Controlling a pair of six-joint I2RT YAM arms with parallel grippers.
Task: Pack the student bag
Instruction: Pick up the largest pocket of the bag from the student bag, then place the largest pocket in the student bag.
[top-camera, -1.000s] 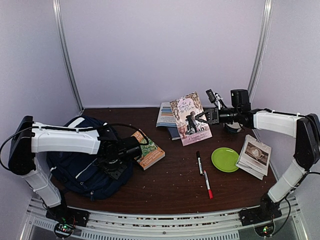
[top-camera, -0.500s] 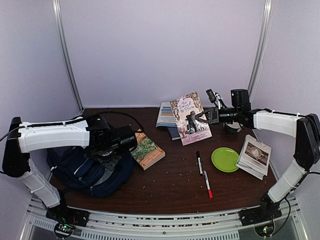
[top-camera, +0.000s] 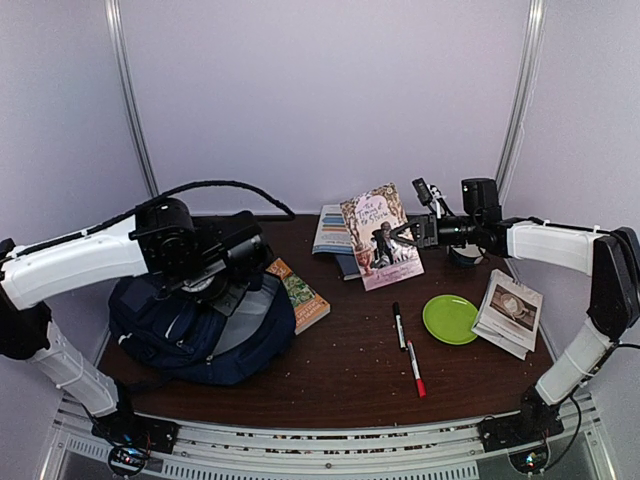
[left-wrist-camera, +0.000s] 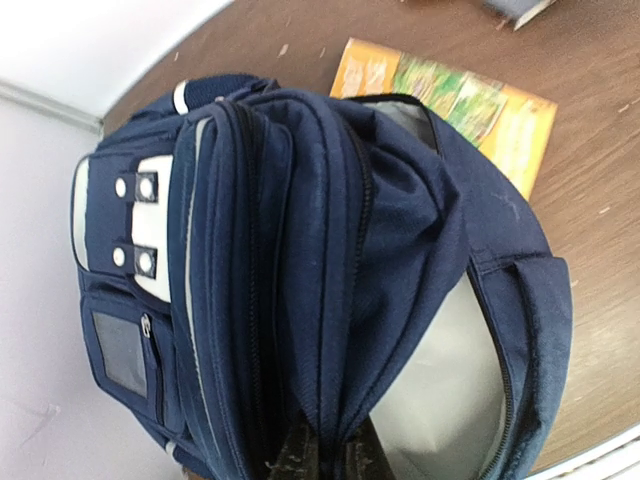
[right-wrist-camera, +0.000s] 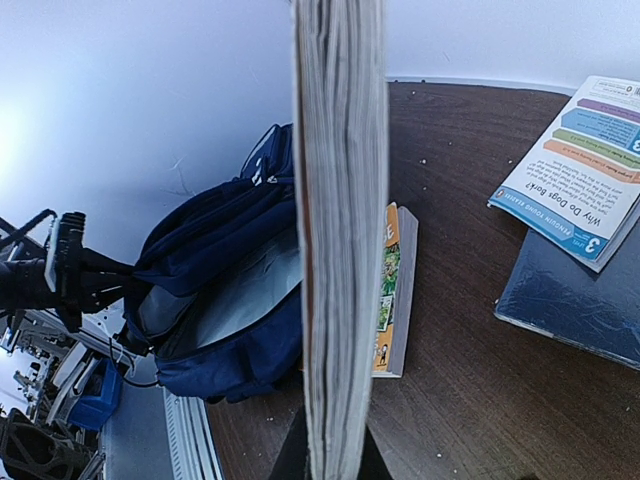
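Even soft light, faint shadows, slight overall blur

Green plate (top-camera: 450, 319) right of centre on the counter (top-camera: 340, 380), black marker (top-camera: 398, 326) and red-capped marker (top-camera: 416, 369) just left of it. Booklet (top-camera: 508, 312) at far right. Pink book (top-camera: 381, 237) tilts up at upper centre; orange-green paperback (top-camera: 300, 296) lies left of centre.

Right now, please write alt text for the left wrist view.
The left gripper pinches the rim of the navy backpack, holding its grey-lined pocket open. An orange and green book lies partly hidden behind it on the brown table.
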